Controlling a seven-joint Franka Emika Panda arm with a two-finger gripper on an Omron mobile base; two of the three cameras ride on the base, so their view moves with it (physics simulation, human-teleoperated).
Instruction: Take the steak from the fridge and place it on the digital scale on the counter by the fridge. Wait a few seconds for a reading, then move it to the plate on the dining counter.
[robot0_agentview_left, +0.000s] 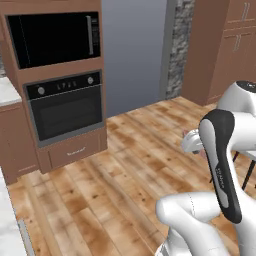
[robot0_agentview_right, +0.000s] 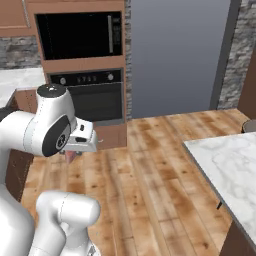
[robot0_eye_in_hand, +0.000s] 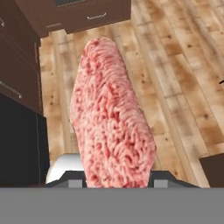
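Observation:
The steak (robot0_eye_in_hand: 111, 113), a pink slab of raw meat, stands on edge between my fingers in the hand view, above the wooden floor. My gripper (robot0_eye_in_hand: 117, 179) is shut on it, gripping its lower end. From the right base view the gripper (robot0_agentview_right: 71, 154) hangs in front of the arm with a bit of the steak (robot0_agentview_right: 69, 158) showing below the hand. In the left base view the hand (robot0_agentview_left: 193, 142) sits at mid right. The dining counter (robot0_agentview_right: 227, 167), white marble, reaches in from the right. The fridge stands just right of the oven; the digital scale and the plate are out of view.
A black wall oven (robot0_agentview_left: 65, 107) with a microwave (robot0_agentview_left: 52, 37) above it stands in brown cabinetry ahead left. Brown drawers (robot0_eye_in_hand: 19, 70) run along the left of the hand view. A dark stool leg (robot0_agentview_left: 248, 174) stands at the right. Wooden floor (robot0_agentview_right: 150, 165) lies open ahead.

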